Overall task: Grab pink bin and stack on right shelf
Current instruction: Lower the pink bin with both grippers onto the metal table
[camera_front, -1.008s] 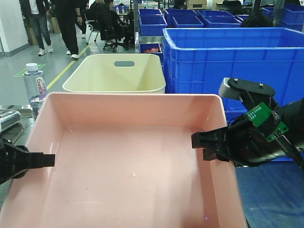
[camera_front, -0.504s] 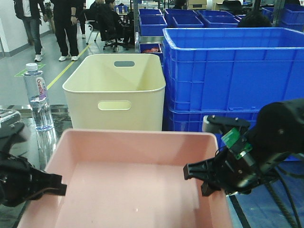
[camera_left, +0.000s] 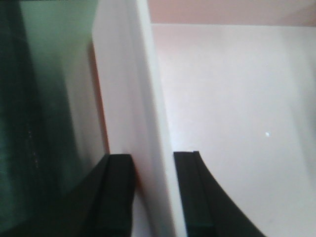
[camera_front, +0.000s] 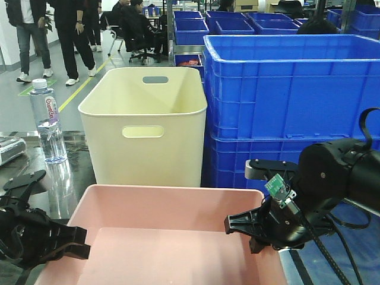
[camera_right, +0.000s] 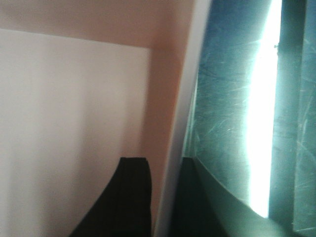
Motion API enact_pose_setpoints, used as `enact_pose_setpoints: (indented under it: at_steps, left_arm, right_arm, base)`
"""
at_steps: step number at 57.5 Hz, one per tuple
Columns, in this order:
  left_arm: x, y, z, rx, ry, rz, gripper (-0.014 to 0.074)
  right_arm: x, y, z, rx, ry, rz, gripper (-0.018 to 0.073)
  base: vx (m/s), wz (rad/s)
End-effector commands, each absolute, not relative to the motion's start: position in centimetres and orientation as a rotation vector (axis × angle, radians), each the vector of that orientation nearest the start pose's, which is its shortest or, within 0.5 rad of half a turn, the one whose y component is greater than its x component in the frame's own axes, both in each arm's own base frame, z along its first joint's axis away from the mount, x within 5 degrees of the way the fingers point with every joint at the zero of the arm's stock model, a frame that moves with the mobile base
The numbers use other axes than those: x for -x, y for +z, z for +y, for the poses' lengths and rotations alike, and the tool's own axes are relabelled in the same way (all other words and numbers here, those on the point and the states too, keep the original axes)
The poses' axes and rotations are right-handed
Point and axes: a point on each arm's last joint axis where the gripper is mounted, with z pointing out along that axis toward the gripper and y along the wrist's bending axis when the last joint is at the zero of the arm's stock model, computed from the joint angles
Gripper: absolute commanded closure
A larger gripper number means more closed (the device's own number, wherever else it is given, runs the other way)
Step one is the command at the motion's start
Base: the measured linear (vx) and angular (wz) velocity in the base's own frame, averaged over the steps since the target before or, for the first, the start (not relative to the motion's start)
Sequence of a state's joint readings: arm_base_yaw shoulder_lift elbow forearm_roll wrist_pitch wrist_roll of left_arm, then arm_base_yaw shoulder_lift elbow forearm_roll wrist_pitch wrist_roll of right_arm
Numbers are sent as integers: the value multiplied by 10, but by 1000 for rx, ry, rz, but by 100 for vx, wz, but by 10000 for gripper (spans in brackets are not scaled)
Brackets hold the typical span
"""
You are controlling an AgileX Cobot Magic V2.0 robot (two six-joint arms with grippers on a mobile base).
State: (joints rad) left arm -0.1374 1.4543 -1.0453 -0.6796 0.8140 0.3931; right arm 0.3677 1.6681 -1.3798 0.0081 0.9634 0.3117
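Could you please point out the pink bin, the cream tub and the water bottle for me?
pink bin [camera_front: 172,209]: front-facing view, on its far inner wall.
cream tub [camera_front: 148,157]: front-facing view, on its front wall below the handle slot.
water bottle [camera_front: 47,111]: front-facing view, on its label.

Front view looks forward over pink bin [camera_front: 172,237]; wrist views hug its walls

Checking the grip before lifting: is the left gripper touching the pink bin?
Touching. In the left wrist view the left gripper straddles the wall of the pink bin, jaws pressed against both faces with no gap.
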Motion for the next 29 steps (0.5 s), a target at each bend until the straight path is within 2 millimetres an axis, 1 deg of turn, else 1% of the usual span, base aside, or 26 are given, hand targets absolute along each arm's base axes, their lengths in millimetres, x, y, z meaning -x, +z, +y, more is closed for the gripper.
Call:
enact_pose_setpoints:
  at_steps: [1, 4, 9, 12, 15, 21, 29]
  left_arm:
    - [-281, 307, -91, -186, -821, 2459, 139]
    - [-281, 307, -91, -187, -821, 2460, 87]
    - [-281, 308, -91, -200, -822, 2447, 29]
    - [-279, 311, -90, -219, -811, 2430, 11]
    - [-279, 316, -89, -230, -788, 2394, 5]
    - [-274, 335, -84, -217, -722, 2271, 8]
    - [-260, 366, -74, -224, -589, 2092, 8]
  right_arm:
    - [-330, 315, 130, 54, 289, 2613, 312]
    - [-330, 314, 130, 54, 288, 2615, 245]
    - [-330, 316, 130, 56, 286, 2610, 156]
    - [-329, 318, 128, 63, 275, 2592, 113]
    - [-329, 323, 127, 74, 259, 2559, 94]
    - [-324, 347, 119, 98, 213, 2425, 89]
    - [-306, 384, 107, 119, 187, 2267, 99]
  base:
    - [0, 0]
    - [0, 0]
    - [0, 0]
    - [0, 0]
    - [0, 0]
    - [0, 0]
    - [0, 0]
